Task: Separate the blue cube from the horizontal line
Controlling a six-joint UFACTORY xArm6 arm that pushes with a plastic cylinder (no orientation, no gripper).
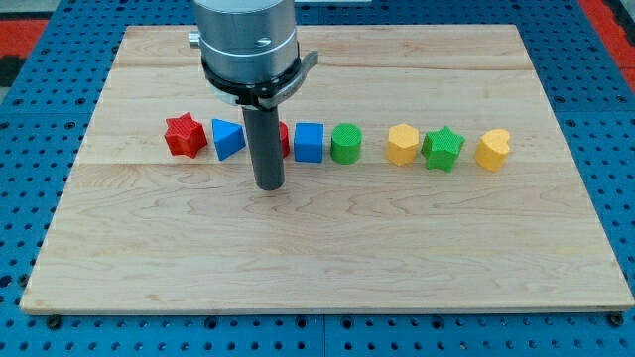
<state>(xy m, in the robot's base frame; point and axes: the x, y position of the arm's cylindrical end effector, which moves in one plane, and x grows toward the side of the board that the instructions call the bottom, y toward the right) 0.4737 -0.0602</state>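
Observation:
Blocks lie in a horizontal line across the wooden board (327, 258). From the view's left: a red star (185, 135), a blue triangle (227, 140), a red block (284, 139) mostly hidden behind my rod, the blue cube (309, 142), a green cylinder (345, 144), a yellow hexagon (402, 145), a green star (443, 150) and a yellow heart (493, 150). My tip (270, 185) rests on the board just below the line, below the red block, left of and below the blue cube, not touching it.
The arm's grey metal flange (248, 45) hangs over the board's top centre. The board lies on a blue perforated table (30, 149); its edges run close to all sides of the view.

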